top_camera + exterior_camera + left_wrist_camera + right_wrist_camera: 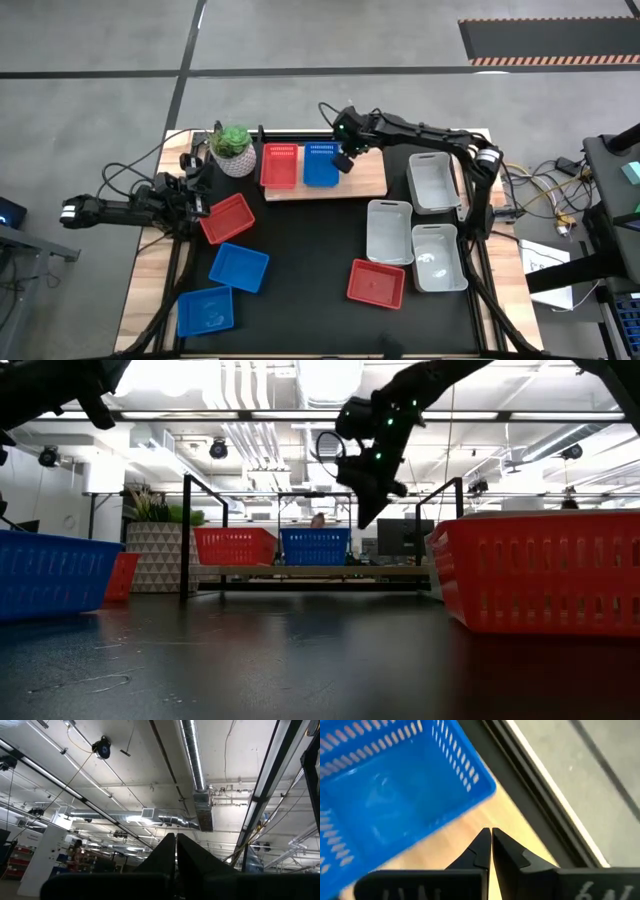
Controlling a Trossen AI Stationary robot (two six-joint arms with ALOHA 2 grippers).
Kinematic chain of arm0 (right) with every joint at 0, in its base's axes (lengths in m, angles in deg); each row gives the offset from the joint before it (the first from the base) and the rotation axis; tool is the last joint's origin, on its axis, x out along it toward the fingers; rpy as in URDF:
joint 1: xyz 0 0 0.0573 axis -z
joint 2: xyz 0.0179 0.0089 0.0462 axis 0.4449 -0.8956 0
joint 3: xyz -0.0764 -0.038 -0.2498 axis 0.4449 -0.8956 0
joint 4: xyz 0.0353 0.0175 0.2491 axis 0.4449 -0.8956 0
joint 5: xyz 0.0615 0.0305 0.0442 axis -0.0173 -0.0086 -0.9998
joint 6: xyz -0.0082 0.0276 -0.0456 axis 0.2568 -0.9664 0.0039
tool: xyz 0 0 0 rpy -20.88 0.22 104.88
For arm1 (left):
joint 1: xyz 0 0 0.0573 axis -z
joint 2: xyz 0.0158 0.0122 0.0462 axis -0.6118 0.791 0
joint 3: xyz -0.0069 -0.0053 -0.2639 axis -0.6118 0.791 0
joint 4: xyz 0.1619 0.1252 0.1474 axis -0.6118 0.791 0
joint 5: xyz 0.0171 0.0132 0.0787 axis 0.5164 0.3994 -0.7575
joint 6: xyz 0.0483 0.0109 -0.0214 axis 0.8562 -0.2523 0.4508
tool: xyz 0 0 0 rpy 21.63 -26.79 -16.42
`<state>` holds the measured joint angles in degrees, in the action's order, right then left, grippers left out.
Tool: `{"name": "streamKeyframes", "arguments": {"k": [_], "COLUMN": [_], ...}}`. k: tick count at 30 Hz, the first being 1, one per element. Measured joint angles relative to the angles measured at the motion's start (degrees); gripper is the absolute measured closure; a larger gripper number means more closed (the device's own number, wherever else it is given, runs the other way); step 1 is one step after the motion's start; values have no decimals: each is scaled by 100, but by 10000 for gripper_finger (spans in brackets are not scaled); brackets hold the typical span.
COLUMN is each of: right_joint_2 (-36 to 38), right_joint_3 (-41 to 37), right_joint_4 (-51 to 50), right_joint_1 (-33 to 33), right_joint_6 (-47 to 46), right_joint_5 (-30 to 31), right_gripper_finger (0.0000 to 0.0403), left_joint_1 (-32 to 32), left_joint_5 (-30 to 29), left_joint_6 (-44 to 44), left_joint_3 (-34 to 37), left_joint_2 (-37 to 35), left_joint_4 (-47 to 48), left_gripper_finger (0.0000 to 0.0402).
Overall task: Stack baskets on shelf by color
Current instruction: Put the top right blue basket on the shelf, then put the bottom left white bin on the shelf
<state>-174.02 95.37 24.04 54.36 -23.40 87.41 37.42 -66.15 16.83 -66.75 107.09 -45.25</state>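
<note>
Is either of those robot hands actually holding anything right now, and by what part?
No. The right hand is shut and empty above the shelf, beside the blue basket. The left hand is shut on nothing too.

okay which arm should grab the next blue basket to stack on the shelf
Left, probably. The left gripper sits beside the two loose blue baskets at the table's left. The right gripper, fingers shut and empty, hovers at the shelf, far from them.

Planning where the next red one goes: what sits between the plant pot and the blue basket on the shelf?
In the high view, one red basket sits on the shelf between the plant pot and the blue basket, close beside the blue one.
</note>
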Motion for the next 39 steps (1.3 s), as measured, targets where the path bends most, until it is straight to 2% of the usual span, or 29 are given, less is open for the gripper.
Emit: {"name": "streamKeyframes", "arguments": {"k": [4, 8, 16, 21, 25, 31, 39], "right_joint_2": [63, -6, -160, -70, 126, 431, 931], "right_joint_3": [7, -86, -105, 41, 114, 109, -65], "right_joint_4": [-381, -249, 187, -178, -323, -500, -589], "right_joint_1": [-32, -161, -379, -393, -530, -1248, -2463], "right_joint_6": [-435, -519, -436, -484, -539, -535, -450], "right_joint_5": [-69, -502, -381, -5, 29, 42, 608], "right_gripper_finger": [394, 394, 394, 394, 394, 394, 394], "left_joint_1": [0, 0, 0, -1, 0, 0, 0], "left_joint_5": [0, -1, 0, -1, 0, 0, 0], "left_joint_6": [29, 31, 30, 26, 31, 29, -28], "left_joint_3": [0, 0, -4, -4, -4, 0, 2], "left_joint_2": [2, 0, 0, 0, 2, 11, 177], "left_joint_4": [2, 1, -3, -3, -1, 15, 58], "left_gripper_finger": [402, 402, 402, 402, 402, 402, 402]}}
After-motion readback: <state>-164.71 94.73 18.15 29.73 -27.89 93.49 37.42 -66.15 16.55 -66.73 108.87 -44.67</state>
